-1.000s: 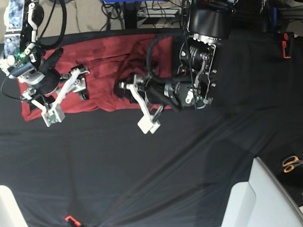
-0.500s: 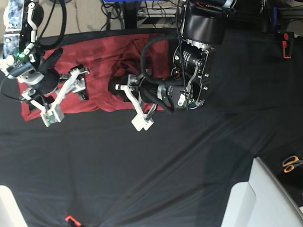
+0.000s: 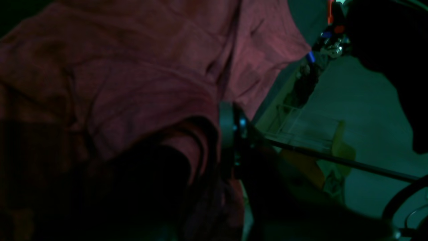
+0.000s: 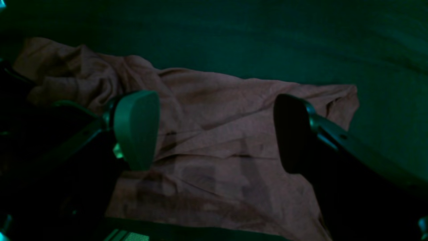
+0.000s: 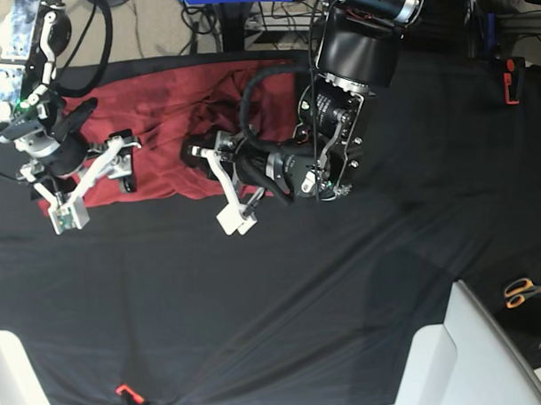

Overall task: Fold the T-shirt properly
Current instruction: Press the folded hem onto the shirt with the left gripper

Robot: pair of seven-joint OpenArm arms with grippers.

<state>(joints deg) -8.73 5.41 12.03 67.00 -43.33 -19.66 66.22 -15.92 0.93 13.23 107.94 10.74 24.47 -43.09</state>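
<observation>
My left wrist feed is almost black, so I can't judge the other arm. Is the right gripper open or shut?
Observer: Open. The right gripper has its jaws spread wide over one end of the T-shirt, with nothing between them.
Operator: Where is my left gripper relative to the shirt's edge?
Observer: In the base view the left gripper is shut, and its tips are on the shirt, inside the shirt's near edge.
Operator: Anything else lying around?
Observer: Orange-handled scissors at the far side, well away from both arms.
</observation>
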